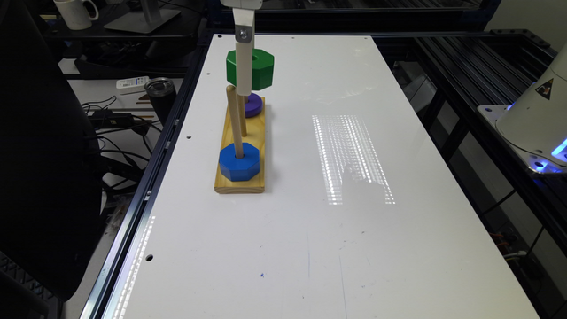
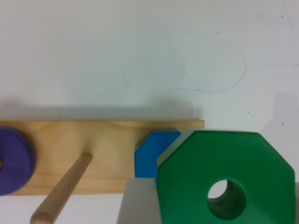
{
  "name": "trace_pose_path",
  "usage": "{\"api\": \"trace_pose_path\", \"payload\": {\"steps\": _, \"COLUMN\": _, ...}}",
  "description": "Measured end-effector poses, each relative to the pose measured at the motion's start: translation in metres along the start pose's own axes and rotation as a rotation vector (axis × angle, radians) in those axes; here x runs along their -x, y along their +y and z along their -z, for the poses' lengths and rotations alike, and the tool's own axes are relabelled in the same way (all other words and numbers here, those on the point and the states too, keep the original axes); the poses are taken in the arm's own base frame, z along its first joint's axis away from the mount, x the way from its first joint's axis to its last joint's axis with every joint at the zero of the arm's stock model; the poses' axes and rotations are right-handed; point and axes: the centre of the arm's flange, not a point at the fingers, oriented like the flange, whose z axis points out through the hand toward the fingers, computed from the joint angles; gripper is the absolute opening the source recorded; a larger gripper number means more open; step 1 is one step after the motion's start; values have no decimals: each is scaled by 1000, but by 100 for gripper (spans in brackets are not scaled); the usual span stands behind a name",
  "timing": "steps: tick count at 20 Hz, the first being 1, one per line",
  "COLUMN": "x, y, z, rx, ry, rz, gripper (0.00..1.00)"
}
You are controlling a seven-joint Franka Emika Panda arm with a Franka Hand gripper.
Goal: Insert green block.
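Note:
The green block [image 1: 259,70], an octagon with a round centre hole, hangs in the air above the far half of the wooden base [image 1: 241,184]. My gripper [image 1: 249,84] is shut on it. In the wrist view the green block [image 2: 196,186] sits close up, with a grey finger [image 2: 135,205] against its side. The bare middle peg [image 1: 234,119] stands below the block and towards the exterior view's left, and the block's hole is not over it. In the wrist view this peg [image 2: 63,191] leans away beside the block.
A blue octagonal block [image 1: 239,161] sits on the near peg and a purple disc [image 1: 254,105] on the far one. The white table [image 1: 354,177] stretches wide to the exterior view's right. A dark tumbler [image 1: 160,95] and cables lie off its left edge.

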Motion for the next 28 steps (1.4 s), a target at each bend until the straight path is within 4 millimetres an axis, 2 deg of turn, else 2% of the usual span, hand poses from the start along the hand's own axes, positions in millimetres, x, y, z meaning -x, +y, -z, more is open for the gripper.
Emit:
{"api": "trace_pose_path", "payload": {"steps": 17, "x": 0, "y": 1, "z": -2, "rx": 2, "ry": -2, "rz": -1, "gripper": 0}}
{"api": "trace_pose_path", "payload": {"steps": 28, "x": -14, "y": 8, "z": -1, "rx": -14, "ry": 13, "rz": -7, "gripper": 0}}
